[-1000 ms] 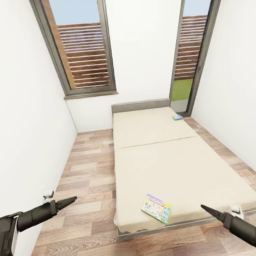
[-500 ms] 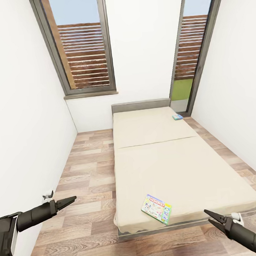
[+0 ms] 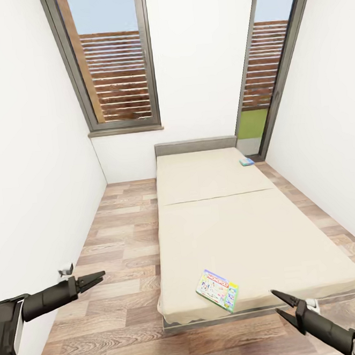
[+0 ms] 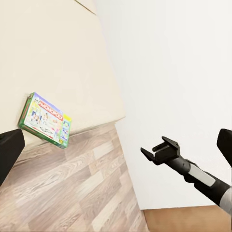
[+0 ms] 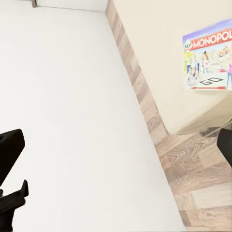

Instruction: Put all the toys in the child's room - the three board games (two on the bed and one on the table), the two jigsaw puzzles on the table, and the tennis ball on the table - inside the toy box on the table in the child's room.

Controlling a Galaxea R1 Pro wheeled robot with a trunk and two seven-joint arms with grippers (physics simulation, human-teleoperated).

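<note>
- We face the bed [image 3: 247, 230], a low beige two-part mattress with a grey headboard [image 3: 195, 146] against the far white wall, between two tall windows [image 3: 110, 59].
- The Monopoly box [image 3: 217, 289] lies flat near the bed's near edge, turned at an angle to that edge; we also see it in the left wrist view [image 4: 45, 120] and, cropped, in the right wrist view [image 5: 209, 60].
- The small blue game box [image 3: 246, 162] lies far back on the mattress, near its right edge and close to the headboard.
- Our right gripper [image 3: 279, 304] hangs low over the wooden floor [image 3: 118, 242], just off the bed's near right corner, its fingers spread wide and holding nothing; the Monopoly box is near it, not touching.
- Our left gripper [image 3: 97, 278] hovers over the floor beside the left wall, well apart from the bed, its fingers spread wide and empty.
</note>
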